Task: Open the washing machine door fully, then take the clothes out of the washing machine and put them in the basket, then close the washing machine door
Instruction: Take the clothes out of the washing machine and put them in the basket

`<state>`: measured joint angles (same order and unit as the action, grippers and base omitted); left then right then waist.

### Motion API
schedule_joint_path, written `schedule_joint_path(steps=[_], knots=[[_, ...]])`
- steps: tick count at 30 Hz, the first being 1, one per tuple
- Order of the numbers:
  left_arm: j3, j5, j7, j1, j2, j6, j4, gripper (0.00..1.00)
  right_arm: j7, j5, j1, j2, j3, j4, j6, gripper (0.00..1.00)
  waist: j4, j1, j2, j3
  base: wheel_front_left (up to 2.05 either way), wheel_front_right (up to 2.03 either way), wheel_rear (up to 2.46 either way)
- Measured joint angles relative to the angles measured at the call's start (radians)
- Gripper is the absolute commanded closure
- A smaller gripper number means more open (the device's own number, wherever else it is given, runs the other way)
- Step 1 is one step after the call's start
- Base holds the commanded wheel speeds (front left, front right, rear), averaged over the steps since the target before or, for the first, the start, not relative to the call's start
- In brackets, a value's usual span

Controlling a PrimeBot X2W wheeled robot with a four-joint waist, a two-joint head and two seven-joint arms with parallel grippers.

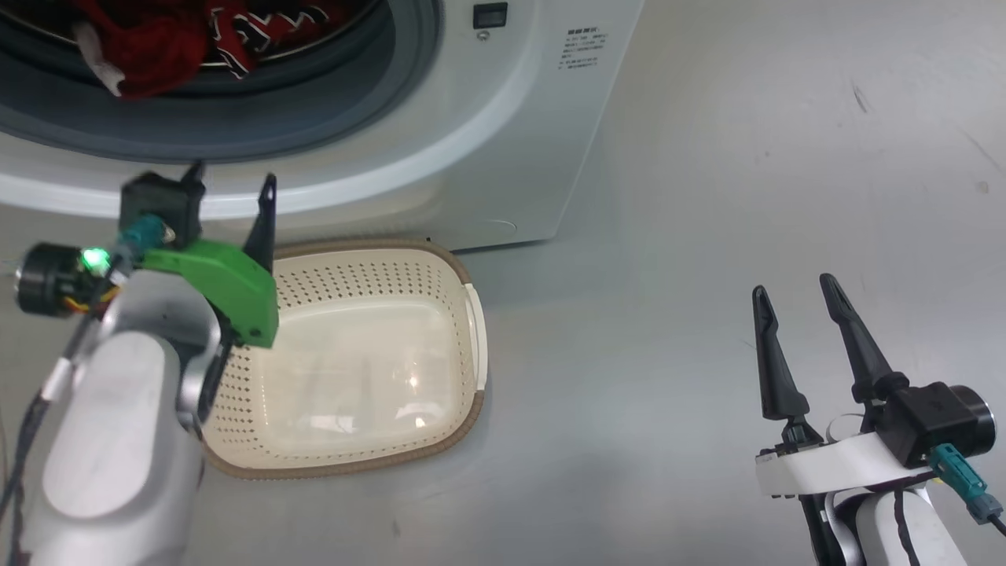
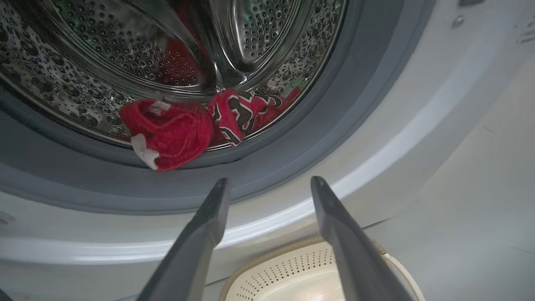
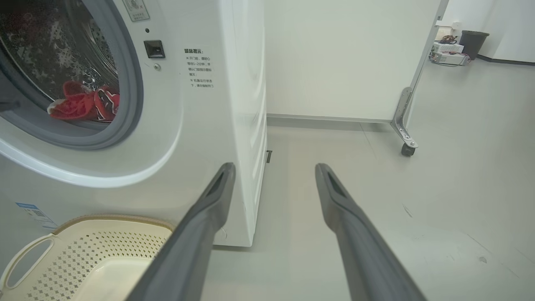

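**Clothes lie straight ahead of the left arm, inside the drum**

The left end effector (image 2: 269, 181) hangs in front of the washing machine (image 1: 503, 118), just short of its lower front, with both long fingers spread wide and nothing between them. They point toward the uncovered mouth of the drum (image 2: 125, 54). In the left wrist view the clothes (image 2: 171, 131) lie beyond the fingertips and slightly to the left of the line the fingers point along. They are a low red heap at the bottom front of the drum, resting partly on the grey seal (image 2: 292, 146). The heap's long axis runs crosswise to the fingers, with the plain red piece to the left and the patterned piece to the right. The fingertips are near the heap but not touching it, and the seal's lip stands between them.

The basket (image 1: 464, 424) sits on the floor (image 1: 707, 236) close against the foot of the machine, directly below the left wrist, and holds nothing.

Farther right, the right end effector (image 1: 792, 287) hovers over bare floor, well apart from machine and basket, its fingers also parted and holding nothing. The left arm is clearly the nearer. The coming reach probably needs to go forward and a little up over the seal.
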<state>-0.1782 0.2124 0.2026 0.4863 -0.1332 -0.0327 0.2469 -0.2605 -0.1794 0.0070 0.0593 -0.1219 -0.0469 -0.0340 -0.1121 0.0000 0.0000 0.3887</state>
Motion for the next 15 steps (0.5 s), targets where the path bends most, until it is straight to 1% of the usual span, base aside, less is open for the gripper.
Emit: schedule_joint_path(steps=[7, 15], knots=[[0.027, 0.011, 0.101, 0.211, -0.049, -0.026, 0.026, 0.00, 0.000, -0.015, -0.067, -0.004, -0.002, -0.013, -0.009, 0.00, -0.047, 0.0000, 0.0000, 0.099, 0.00, 0.00, 0.00], [0.037, -0.018, 0.184, 0.386, -0.147, -0.049, 0.083, 0.00, 0.000, -0.048, -0.143, -0.012, -0.016, -0.007, -0.018, 0.00, -0.111, 0.0001, 0.0000, 0.198, 0.00, 0.00, 0.00]])
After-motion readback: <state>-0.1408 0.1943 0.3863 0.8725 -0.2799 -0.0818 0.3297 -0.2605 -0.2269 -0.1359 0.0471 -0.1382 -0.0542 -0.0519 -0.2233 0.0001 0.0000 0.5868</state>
